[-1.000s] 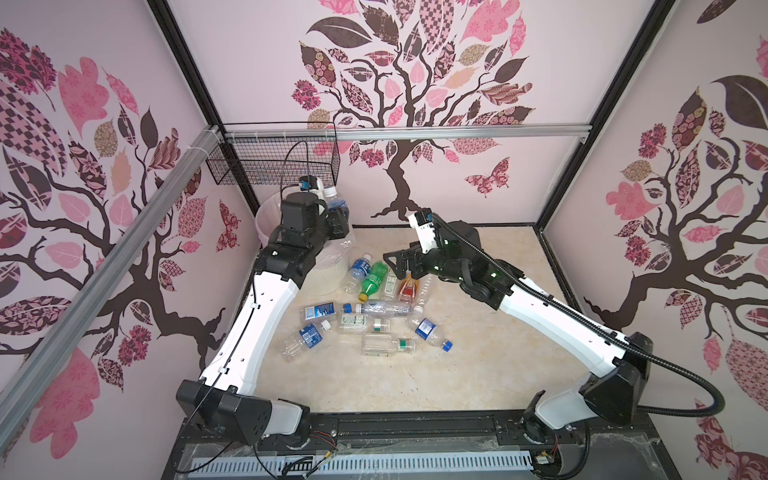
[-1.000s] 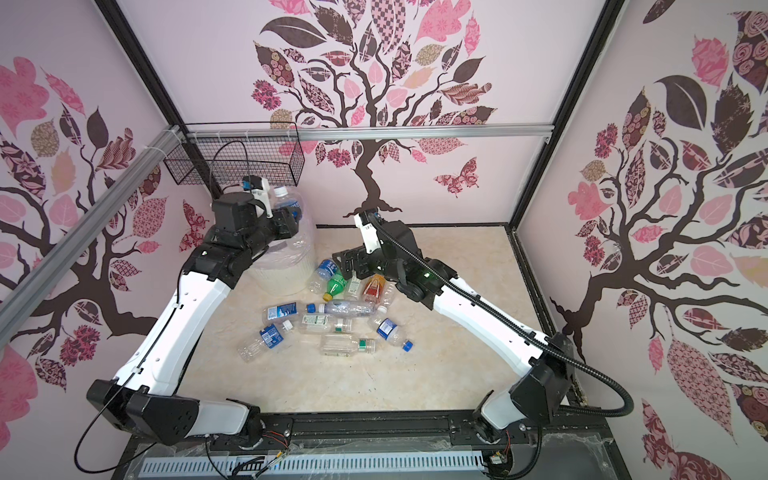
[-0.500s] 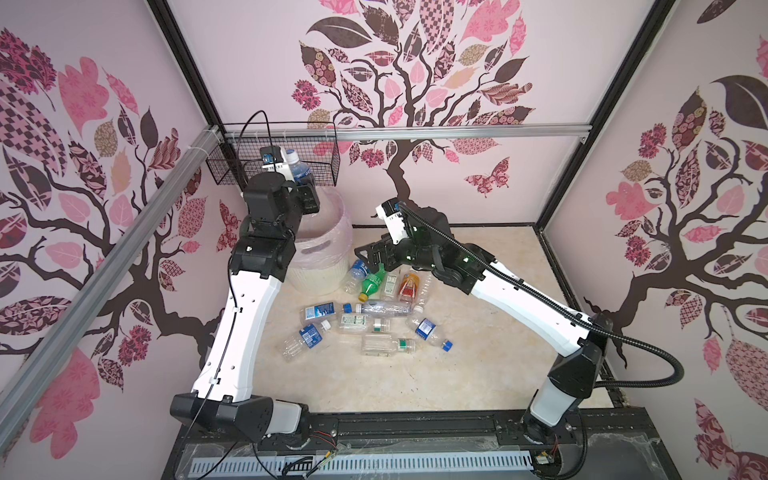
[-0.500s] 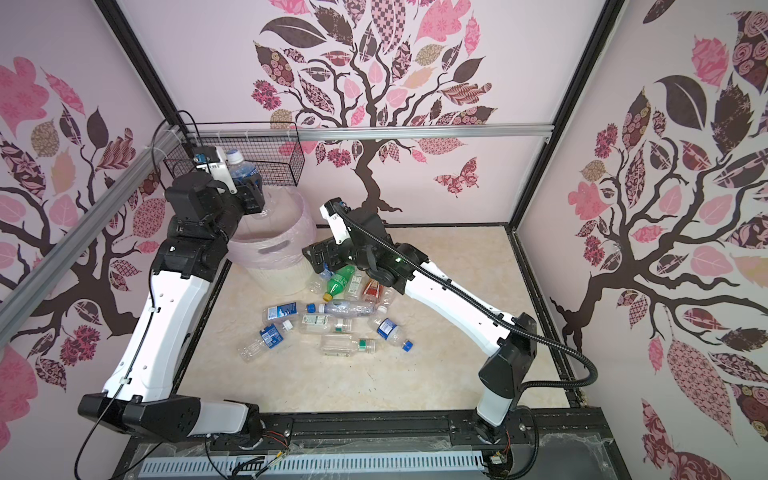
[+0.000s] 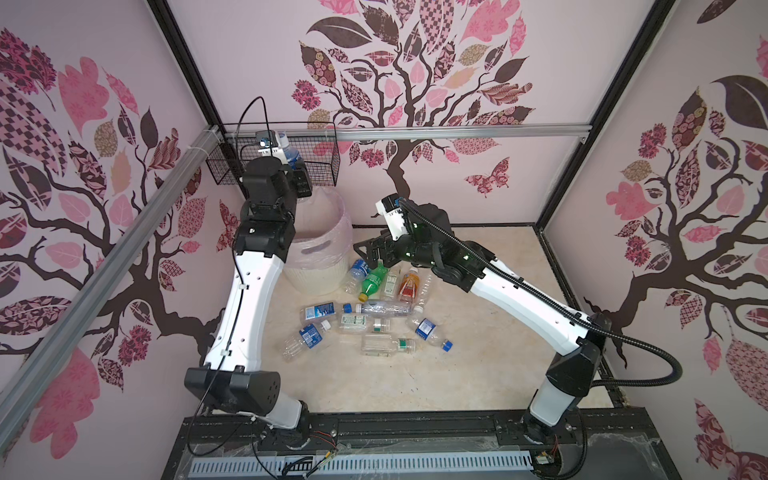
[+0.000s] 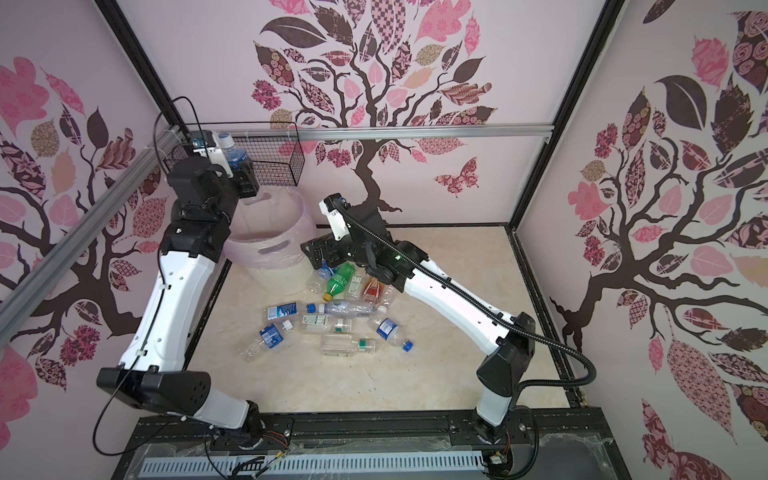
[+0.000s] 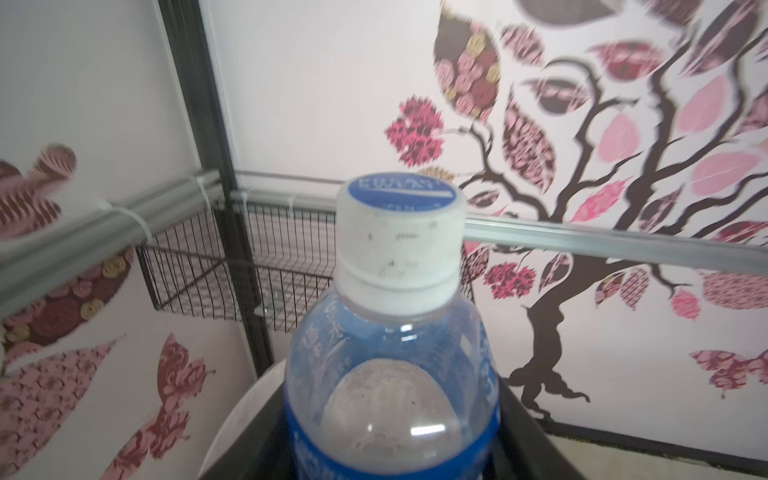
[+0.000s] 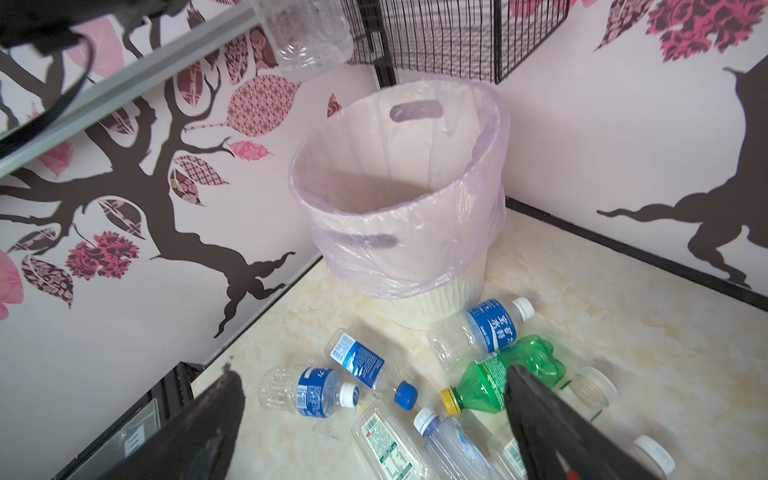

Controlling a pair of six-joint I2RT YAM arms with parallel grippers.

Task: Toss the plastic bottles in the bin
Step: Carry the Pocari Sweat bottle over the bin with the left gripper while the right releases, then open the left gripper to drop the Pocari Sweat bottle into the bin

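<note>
Left wall [image 5: 83,166] pale pink with a dark tree decal and pink leaves, grey metal rail [image 5: 124,232] running slantwise across it. Black wire basket [image 5: 322,166] hung in the back left corner where the rail meets the black frame post.

left gripper [image 5: 300,183] raised high in front of the basket, jaws clamped on the blue-label bottle [image 5: 291,154]. Bottle upright, white cap up, clear base hanging over the bin's mouth.

The bin [image 5: 320,276] stands on the floor in the back left corner, pinkish liner folded over its rim, oval handle cutout facing front. Inside can't be seen well.

Floor [image 5: 478,353] beige, marble look. The rest of the plastic bottles [image 5: 374,320] lie on their sides in a loose heap just right of the bin and toward the front: clear ones with blue labels, clear ones with green-white labels, a green bottle [image 5: 372,282] with a yellow cap, an orange-red bottle [image 5: 409,284].

right gripper [image 5: 366,254] well above the back of the heap, beside the bin, jaws wide apart, nothing between them.

Right half of the floor bare. Back wall [image 5: 395,83] and right wall [image 5: 665,187] same pink tree paper, silver rail [image 5: 457,132] across the back, black base track [image 5: 415,428] along the front
</note>
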